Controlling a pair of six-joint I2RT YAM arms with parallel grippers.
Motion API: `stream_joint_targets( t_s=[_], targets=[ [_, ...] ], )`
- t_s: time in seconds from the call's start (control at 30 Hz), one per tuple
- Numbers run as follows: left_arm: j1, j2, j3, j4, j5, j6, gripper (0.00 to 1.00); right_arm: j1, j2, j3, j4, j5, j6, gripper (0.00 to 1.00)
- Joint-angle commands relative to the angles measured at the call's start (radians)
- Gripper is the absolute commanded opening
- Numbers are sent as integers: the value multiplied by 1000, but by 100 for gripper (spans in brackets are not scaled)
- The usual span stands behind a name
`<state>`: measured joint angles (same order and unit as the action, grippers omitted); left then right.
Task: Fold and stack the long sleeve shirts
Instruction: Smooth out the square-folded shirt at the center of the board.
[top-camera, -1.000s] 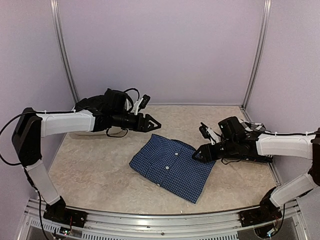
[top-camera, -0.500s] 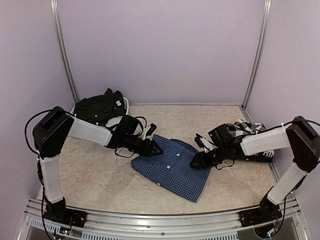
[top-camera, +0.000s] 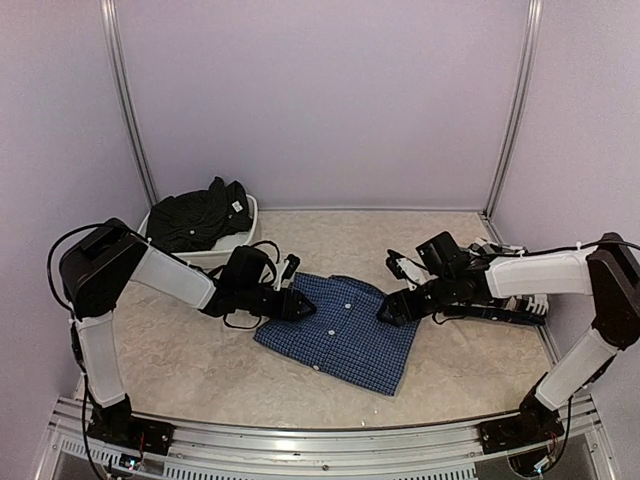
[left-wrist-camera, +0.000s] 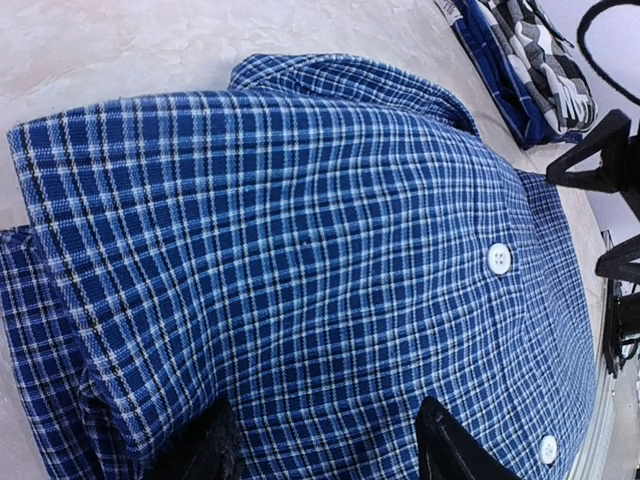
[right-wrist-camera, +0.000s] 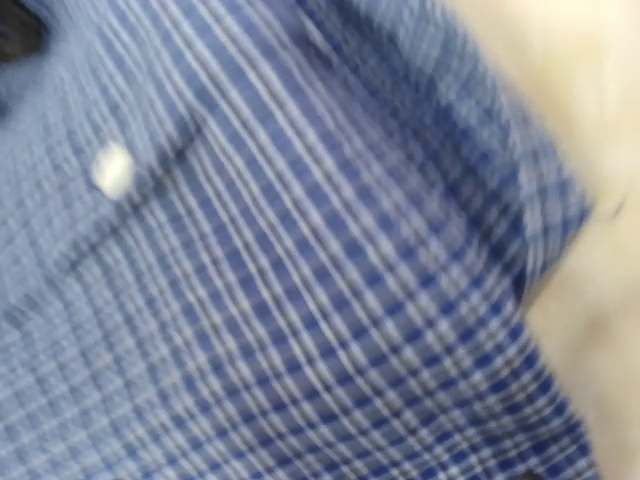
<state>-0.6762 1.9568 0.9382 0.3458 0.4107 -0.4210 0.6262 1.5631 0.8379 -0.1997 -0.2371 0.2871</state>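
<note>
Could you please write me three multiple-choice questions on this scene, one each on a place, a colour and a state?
1. Where does the black shirt lie?
A draped over the right arm; B in the white tray at the back left; C at the table's near edge.
2. What colour is the middle shirt, between the left gripper and the right gripper?
A red; B plain white; C blue check.
3. How does the middle shirt lie?
A folded flat on the table; B hanging from a gripper; C spread wide, both sleeves out.

Answers: 1 B, it is heaped in the tray; 2 C, the left wrist view shows blue check cloth with white buttons; 3 A, a compact folded shape rests on the table.
</note>
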Motion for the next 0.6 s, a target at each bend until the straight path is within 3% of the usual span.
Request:
stream_joint_targets(
  t_s=[0.0, 0.23, 0.57],
  targets=[
    [-5, -30, -20, -66, -71, -13, 58, 4, -24, 108, -73, 28, -69, 85],
    [-35, -145, -22, -44, -165, 14, 62, -15, 153, 280, -123, -16, -146, 94],
    [-142, -288, -115, -43, -290, 12, 63, -63, 368, 494, -173, -191, -261, 95]
  ],
)
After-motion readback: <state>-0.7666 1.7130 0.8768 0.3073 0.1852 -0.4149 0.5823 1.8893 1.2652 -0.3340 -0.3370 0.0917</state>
